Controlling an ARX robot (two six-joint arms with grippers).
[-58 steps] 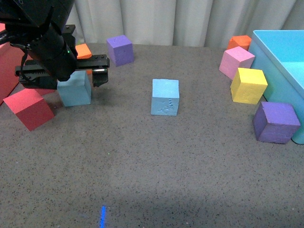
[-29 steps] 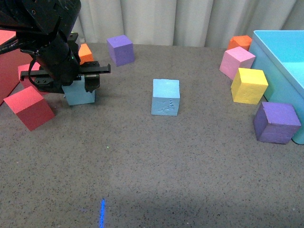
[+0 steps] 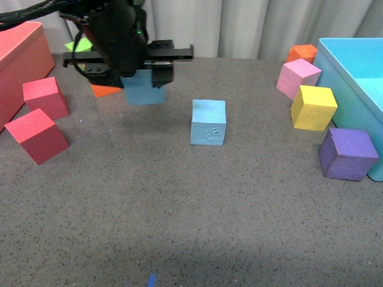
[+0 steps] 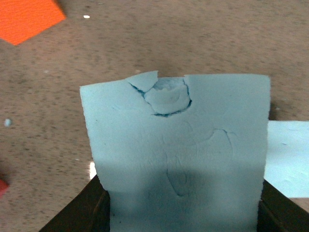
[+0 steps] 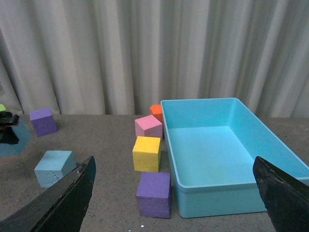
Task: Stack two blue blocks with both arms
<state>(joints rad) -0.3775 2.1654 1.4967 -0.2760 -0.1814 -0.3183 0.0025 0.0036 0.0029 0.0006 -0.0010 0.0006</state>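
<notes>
My left gripper [image 3: 143, 82] is shut on a blue block [image 3: 143, 94] and holds it above the table, left of and a little behind the other blue block [image 3: 208, 122]. That second block rests on the table with embossed marks on its front side. In the left wrist view the held block [image 4: 178, 154] fills the space between the black fingers [image 4: 82, 212], and the resting block [image 4: 287, 154] shows at the edge. My right gripper [image 5: 174, 203] is open with nothing in it, high above the table, out of the front view. From there I see the resting block [image 5: 54, 167].
A turquoise bin [image 3: 353, 40] stands at the right, with purple [image 3: 347, 154], yellow [image 3: 313, 107], pink [image 3: 297, 78] and orange [image 3: 301, 52] cubes beside it. Two red cubes [image 3: 37, 134] and a red box [image 3: 18, 66] are at the left. An orange cube [image 3: 105, 91] lies under the left arm.
The left gripper has lifted the blue block off the table and carried it right and back, toward the resting blue block. The arm now hides the purple cube at the back.
</notes>
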